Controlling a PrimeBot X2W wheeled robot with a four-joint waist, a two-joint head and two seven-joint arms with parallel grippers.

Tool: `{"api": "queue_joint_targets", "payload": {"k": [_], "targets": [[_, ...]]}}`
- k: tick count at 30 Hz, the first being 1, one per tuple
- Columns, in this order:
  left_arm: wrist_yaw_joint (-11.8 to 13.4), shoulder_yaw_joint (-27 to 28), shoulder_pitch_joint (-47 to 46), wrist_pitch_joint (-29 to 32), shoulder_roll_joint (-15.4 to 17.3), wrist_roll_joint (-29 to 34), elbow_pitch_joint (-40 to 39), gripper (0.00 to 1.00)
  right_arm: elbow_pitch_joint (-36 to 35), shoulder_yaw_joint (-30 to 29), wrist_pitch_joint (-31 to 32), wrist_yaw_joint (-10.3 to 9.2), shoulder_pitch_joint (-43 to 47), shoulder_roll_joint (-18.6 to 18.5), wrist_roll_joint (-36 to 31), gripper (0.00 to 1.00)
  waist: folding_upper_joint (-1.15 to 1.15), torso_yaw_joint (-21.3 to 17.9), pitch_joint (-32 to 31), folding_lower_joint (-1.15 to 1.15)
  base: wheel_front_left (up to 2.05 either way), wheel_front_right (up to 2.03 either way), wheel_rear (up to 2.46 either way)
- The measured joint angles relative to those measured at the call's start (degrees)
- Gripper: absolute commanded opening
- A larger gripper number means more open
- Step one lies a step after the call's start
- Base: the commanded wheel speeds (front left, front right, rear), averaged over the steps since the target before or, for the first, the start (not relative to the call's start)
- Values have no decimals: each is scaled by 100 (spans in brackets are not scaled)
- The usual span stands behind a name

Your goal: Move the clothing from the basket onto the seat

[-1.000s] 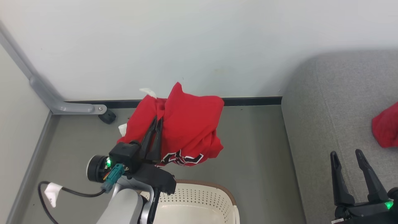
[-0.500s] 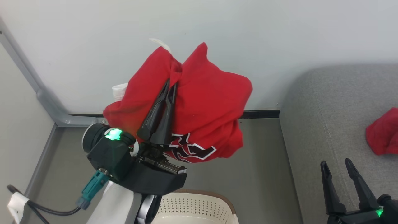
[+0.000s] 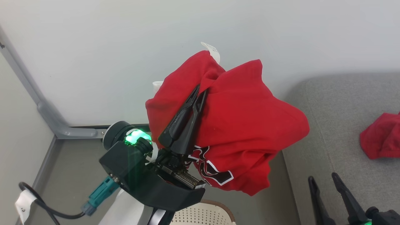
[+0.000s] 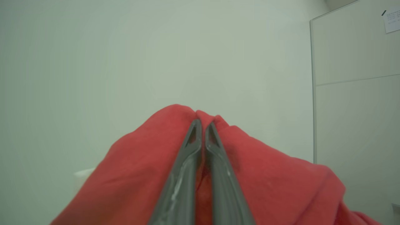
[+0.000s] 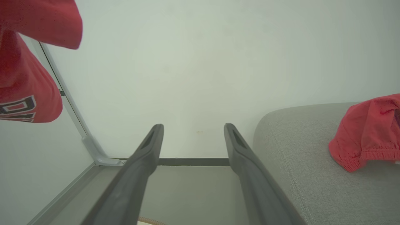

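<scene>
A red garment (image 3: 237,125) with black-and-white lettering and a white tag hangs in the air in front of the wall, and my left gripper (image 3: 200,90) is shut on a fold near its top. The left wrist view shows the same gripper (image 4: 202,122) pinching the red cloth (image 4: 275,184). The basket (image 3: 203,215) shows its rim at the bottom edge, below the left arm. A second red garment (image 3: 379,136) lies on the grey seat (image 3: 340,125) at the right. My right gripper (image 3: 323,179) is open at the lower right over the seat's front, its fingers (image 5: 147,156) holding nothing.
A pale wall stands close behind. A grey metal frame leg (image 3: 47,112) runs down the left to the floor corner. A black cable with a white label (image 3: 25,200) hangs from my left arm. The seat's rounded corner (image 5: 272,125) is beside the held garment.
My left gripper has lifted the red garment up and swung it right, toward the seat. The head camera has shifted, so the basket now shows less. The right gripper stays open.
</scene>
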Motion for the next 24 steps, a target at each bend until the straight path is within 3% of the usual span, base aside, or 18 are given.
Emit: {"api": "queue_joint_targets", "payload": {"k": [24], "targets": [[15, -146, 2, 382, -13, -240, 256, 0, -879, 2059, 327, 253, 7, 300, -113, 100, 0, 168, -156, 0, 0, 0, 0]]}}
